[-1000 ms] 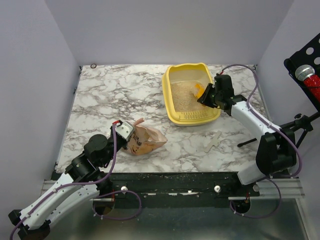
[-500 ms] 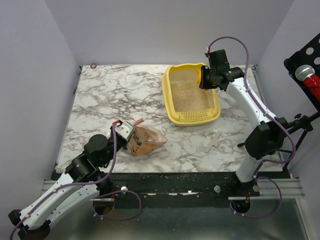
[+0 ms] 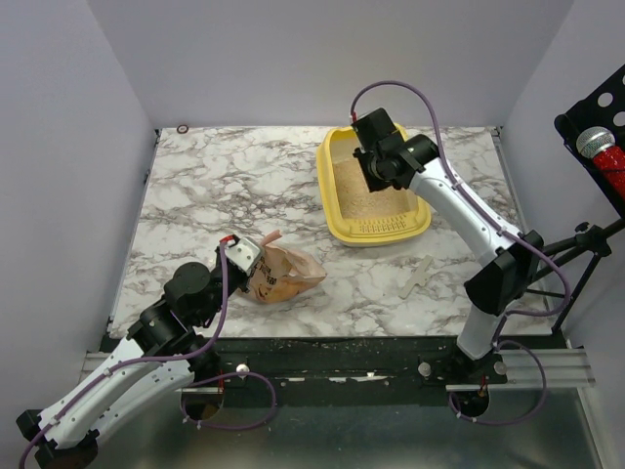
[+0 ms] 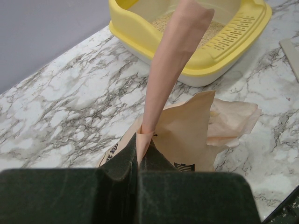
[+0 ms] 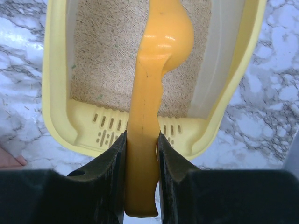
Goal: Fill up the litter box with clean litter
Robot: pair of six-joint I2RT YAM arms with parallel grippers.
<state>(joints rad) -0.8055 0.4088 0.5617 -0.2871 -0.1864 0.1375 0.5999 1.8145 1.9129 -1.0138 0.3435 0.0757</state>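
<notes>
The yellow litter box (image 3: 377,234) stands at the back right of the marble table, with a layer of beige clean litter (image 3: 363,198) on its floor. My right gripper (image 3: 375,164) hangs above the box, shut on the handle of an orange scoop (image 5: 161,42). In the right wrist view the scoop's bowl sits over the litter (image 5: 107,56), inside the box's rim (image 5: 56,93). My left gripper (image 3: 250,268) is high at the front left, shut on a fold of the pinkish-tan bag (image 3: 290,274), which lies crumpled on the table (image 4: 196,135).
A pale flat strip (image 3: 420,276) lies on the table in front of the box. A small ring (image 3: 183,128) sits at the back left corner. A black stand with a microphone (image 3: 598,147) rises outside the right wall.
My right arm has swung left from the box's right side to above its back part, carrying the scoop. The left arm and the bag have not moved.
</notes>
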